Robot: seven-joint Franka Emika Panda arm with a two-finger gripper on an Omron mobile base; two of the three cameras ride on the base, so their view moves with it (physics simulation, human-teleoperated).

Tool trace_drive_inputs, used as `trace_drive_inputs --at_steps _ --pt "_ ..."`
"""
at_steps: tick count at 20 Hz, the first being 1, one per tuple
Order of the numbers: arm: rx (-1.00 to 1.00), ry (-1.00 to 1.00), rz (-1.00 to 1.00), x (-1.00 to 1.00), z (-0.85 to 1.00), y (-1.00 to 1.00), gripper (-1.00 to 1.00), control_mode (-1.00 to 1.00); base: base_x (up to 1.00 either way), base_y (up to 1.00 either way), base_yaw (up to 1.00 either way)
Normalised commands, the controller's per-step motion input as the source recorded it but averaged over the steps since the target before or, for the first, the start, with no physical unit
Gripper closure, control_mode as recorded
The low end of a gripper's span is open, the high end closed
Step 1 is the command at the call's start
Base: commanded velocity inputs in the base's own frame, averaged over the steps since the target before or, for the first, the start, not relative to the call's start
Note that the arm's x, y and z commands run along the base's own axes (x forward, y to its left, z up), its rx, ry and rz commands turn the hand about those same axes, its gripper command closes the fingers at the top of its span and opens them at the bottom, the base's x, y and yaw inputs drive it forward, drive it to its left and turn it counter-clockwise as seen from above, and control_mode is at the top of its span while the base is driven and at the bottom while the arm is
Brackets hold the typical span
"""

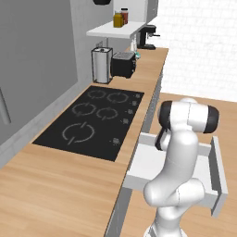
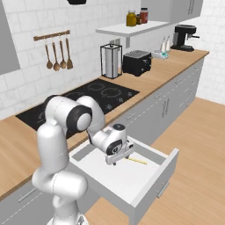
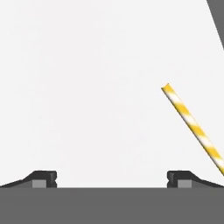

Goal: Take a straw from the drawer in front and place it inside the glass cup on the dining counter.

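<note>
While the claw (image 3: 112, 180) hangs over the pulled-out drawer (image 2: 169, 165), we see its two dark fingertips (image 3: 43, 179) set wide apart at the bottom of the hand view, with nothing between them but the white drawer floor. We read the claw as fully spread and empty.

In the hand view, the straw (image 3: 192, 127) lies off to the right of the claw's midline, beside and slightly beyond the right fingertip, not between the two. Its long axis runs on a diagonal: the near end passes out of that picture at the lower right, just above the right fingertip, and the free end points up and toward the centre. We judge that the coming move turns on this offset: the claw must shift toward the straw's side, and probably roll so that its fingers close across the thin axis and not along it.

From the right base view, the straw (image 2: 136, 161) rests flat on the drawer floor just beyond the hand, toward the front panel. It appears as a very thin stick banded in yellow and white, short against the width of the drawer.

Outward again, the drawer juts from under the wooden worktop (image 1: 55, 194) that bears the black cooktop (image 1: 92, 120).
</note>
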Motion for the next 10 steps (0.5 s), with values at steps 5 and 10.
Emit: trace_drive_inputs --at_steps 5,10 --pt "-0.02 0.00 0.06 0.05 -0.02 0.00 -1.00 -1.00 0.00 0.00 0.00" --pt "-0.02 0.00 0.04 0.00 0.01 0.00 -1.00 -1.00 0.00 0.00 0.00"
